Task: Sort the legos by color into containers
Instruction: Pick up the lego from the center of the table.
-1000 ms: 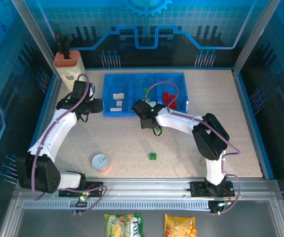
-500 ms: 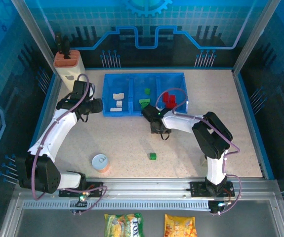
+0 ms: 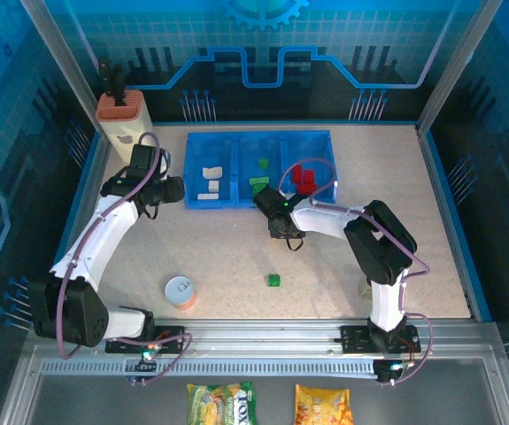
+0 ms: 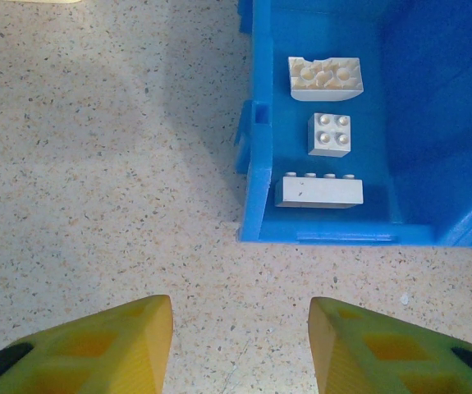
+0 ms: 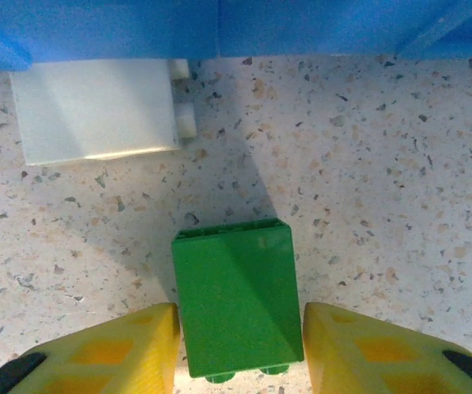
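Note:
The blue three-compartment containers tray (image 3: 236,135) holds white legos (image 3: 210,173) on the left, green legos (image 3: 258,182) in the middle and red legos (image 3: 303,175) on the right. My right gripper (image 3: 281,232) is low on the table just in front of the tray. In the right wrist view its yellow fingers (image 5: 129,349) press both sides of a green lego (image 5: 236,300). A white lego (image 5: 96,111) lies against the tray wall (image 5: 219,25). My left gripper (image 4: 240,345) hangs open over bare table beside three white legos (image 4: 330,134).
A lone small green lego (image 3: 274,281) lies on the table in front. A round white-topped can (image 3: 180,290) stands at the near left. A beige holder with an orange top (image 3: 123,111) stands at the back left corner. Snack bags (image 3: 223,403) lie below the rail.
My right gripper has swung right and come down on the table in front, closing its fingers on the green lego. The left arm is still.

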Controlling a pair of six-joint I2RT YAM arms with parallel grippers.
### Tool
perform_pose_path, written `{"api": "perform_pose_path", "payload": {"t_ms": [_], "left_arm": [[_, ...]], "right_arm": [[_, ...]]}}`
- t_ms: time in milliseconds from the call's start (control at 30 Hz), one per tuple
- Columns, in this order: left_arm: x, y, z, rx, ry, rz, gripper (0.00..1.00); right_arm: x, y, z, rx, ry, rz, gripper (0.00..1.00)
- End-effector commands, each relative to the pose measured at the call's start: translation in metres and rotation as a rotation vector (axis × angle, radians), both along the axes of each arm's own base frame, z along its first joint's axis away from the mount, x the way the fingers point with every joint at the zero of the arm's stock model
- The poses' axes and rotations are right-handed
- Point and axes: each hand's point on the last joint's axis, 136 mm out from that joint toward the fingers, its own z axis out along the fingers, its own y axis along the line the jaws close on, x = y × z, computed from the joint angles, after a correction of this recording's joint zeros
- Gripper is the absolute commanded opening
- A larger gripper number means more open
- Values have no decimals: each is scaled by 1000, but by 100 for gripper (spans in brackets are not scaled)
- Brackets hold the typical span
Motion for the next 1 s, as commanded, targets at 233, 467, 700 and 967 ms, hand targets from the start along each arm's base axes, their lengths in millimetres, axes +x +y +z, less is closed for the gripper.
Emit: {"api": "perform_pose_path", "payload": {"t_ms": [233, 467, 700, 967], "left_arm": [[0, 0, -1, -30, 3, 14, 48], [-1, 1, 0, -26, 2, 16, 48], [-1, 1, -1, -24, 2, 16, 48], [-2, 1, 0, -25, 1, 15, 48]], "right_arm": [[2, -3, 6, 6, -5, -12, 39], [0, 3, 15, 10, -5, 8, 36], [-5, 23, 32, 37, -20, 52, 36], [3, 45, 57, 95, -58, 96, 36]]}}
